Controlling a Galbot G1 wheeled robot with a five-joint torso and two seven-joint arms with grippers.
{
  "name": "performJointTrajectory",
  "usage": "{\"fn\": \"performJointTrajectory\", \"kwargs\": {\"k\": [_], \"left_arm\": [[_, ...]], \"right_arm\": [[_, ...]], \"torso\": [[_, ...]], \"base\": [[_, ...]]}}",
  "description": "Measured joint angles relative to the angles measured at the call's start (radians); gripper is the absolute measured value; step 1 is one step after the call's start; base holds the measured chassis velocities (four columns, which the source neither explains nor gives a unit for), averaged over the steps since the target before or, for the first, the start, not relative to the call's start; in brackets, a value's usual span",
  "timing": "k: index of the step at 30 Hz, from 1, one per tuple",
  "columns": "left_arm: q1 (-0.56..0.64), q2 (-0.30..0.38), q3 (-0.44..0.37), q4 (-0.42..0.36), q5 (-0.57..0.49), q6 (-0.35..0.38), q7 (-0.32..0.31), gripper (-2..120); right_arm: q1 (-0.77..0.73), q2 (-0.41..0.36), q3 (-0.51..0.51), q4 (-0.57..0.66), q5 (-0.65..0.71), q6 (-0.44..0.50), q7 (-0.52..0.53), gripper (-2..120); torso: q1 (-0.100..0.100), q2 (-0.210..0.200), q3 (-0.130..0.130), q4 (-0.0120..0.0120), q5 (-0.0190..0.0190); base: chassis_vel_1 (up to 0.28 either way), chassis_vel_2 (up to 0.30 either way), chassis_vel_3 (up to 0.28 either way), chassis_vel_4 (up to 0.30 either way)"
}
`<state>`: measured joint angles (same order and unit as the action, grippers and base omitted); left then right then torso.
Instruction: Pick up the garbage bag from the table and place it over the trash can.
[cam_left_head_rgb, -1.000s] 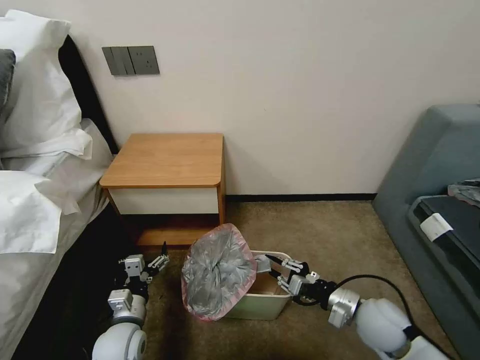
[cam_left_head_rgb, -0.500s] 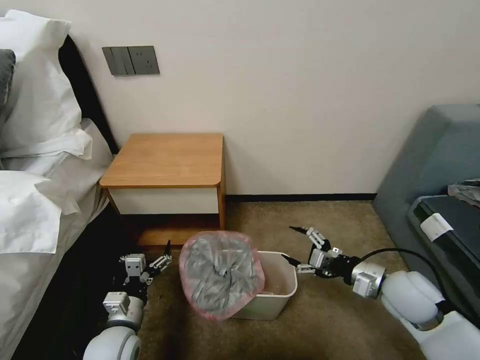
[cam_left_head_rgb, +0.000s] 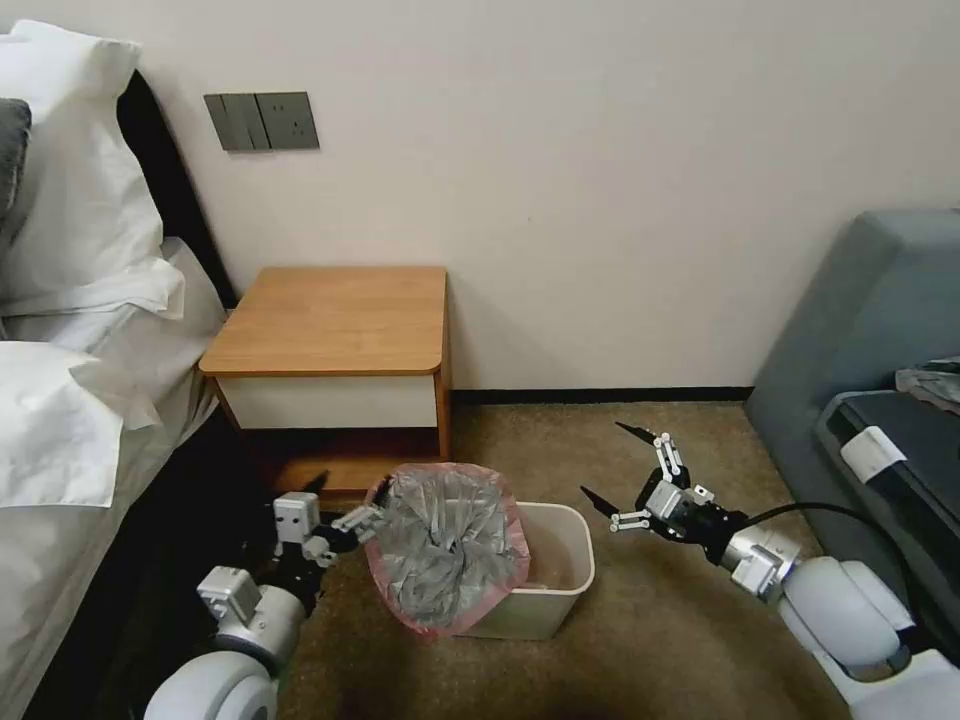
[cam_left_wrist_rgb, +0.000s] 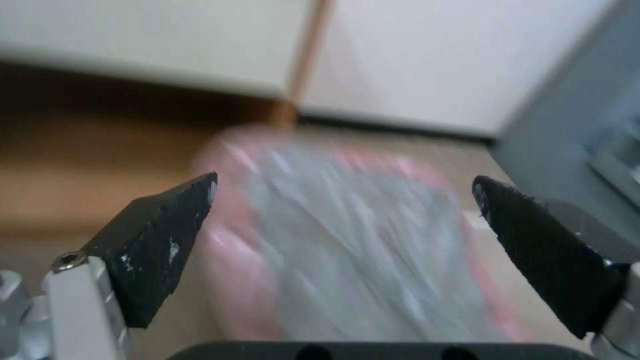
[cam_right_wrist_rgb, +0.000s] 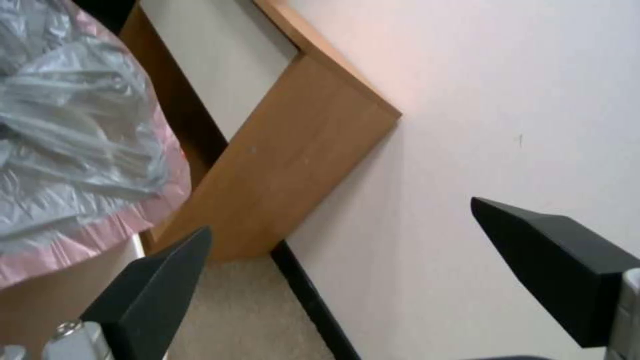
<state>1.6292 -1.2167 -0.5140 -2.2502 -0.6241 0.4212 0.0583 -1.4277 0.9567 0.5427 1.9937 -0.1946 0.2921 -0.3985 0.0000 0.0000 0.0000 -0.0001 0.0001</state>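
On the bedroom floor, our left claw (cam_left_head_rgb: 345, 505) sat low beside the bed (cam_left_head_rgb: 60, 420), spread wide with nothing held, one fingertip at the pink edge of the bag (cam_left_head_rgb: 445, 545) and the other back toward the table's lower shelf. From the left wrist, the bag (cam_left_wrist_rgb: 347, 250) lay ahead between the open jaws, not pinched.

The bag stood crumpled and tilted over the left half of the can (cam_left_head_rgb: 560, 590), its pink rim draped down the near and left sides while the right half of the can's mouth stayed bare. The table (cam_left_head_rgb: 335, 320) behind it, against the wall, carried nothing.

Our right claw (cam_left_head_rgb: 625, 465) hovered over the carpet to the can's right, well apart from bag and can, its jaws fully spread and empty; its wrist camera looked past the bag (cam_right_wrist_rgb: 73, 150) at the table (cam_right_wrist_rgb: 293, 150).

We judged the pick-up done and the fitting half finished. The next move called for a grip on the loose pink edge and a pull across the uncovered right rim, gentle enough not to tip the light can or tear the thin plastic.
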Motion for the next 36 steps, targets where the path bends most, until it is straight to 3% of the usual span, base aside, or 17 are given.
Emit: {"fn": "performJointTrajectory", "kwargs": {"k": [2, 7, 14, 16, 21, 26, 33, 36], "left_arm": [[-0.005, -0.004, 0.015, 0.001, -0.036, 0.043, 0.010, 100], [-0.012, -0.023, 0.052, 0.038, -0.079, 0.060, 0.034, 100], [-0.026, -0.046, 0.089, 0.095, -0.084, -0.042, 0.038, 100], [-0.032, -0.053, 0.092, 0.094, -0.126, -0.055, 0.026, 100], [-0.050, -0.079, 0.095, 0.102, -0.227, -0.001, -0.037, 97], [-0.061, -0.099, 0.114, 0.135, -0.150, -0.030, -0.081, 97], [-0.075, -0.103, 0.111, 0.145, -0.095, -0.087, -0.085, 93], [-0.074, -0.109, 0.109, 0.130, -0.085, -0.068, -0.100, 90]], "right_arm": [[-0.007, 0.012, 0.000, 0.002, 0.000, 0.005, 0.002, 100], [-0.015, 0.030, -0.010, 0.009, -0.006, 0.007, 0.006, 100], [-0.025, 0.043, -0.031, 0.024, -0.031, 0.008, 0.005, 100], [-0.029, 0.048, -0.031, 0.024, -0.037, 0.013, 0.004, 100], [-0.034, 0.067, -0.037, 0.023, -0.048, 0.019, 0.004, 100], [-0.042, 0.075, -0.039, 0.026, -0.054, 0.020, 0.003, 100], [-0.049, 0.085, -0.039, 0.024, -0.063, 0.027, -0.001, 100], [-0.050, 0.091, -0.041, 0.022, -0.067, 0.029, -0.003, 100]], "torso": [[0.000, 0.000, 0.000, 0.0000, -0.0002], [0.000, 0.000, 0.000, -0.0001, -0.0001], [0.000, 0.000, 0.000, 0.0001, -0.0001], [0.000, 0.000, 0.000, 0.0001, -0.0001], [0.000, 0.000, 0.000, 0.0000, 0.0001], [0.000, 0.000, 0.000, 0.0001, -0.0001], [0.000, 0.000, 0.000, 0.0000, -0.0001], [0.000, 0.000, 0.000, 0.0000, 0.0000]], "base": [[0.000, 0.000, 0.000, 0.000], [0.000, 0.000, 0.000, 0.000], [0.000, 0.000, 0.000, 0.000], [0.000, 0.000, 0.000, 0.000], [0.000, 0.000, 0.000, 0.000], [0.000, 0.000, 0.000, 0.000], [0.000, 0.000, 0.000, 0.000], [0.000, 0.000, 0.000, 0.000]]}}
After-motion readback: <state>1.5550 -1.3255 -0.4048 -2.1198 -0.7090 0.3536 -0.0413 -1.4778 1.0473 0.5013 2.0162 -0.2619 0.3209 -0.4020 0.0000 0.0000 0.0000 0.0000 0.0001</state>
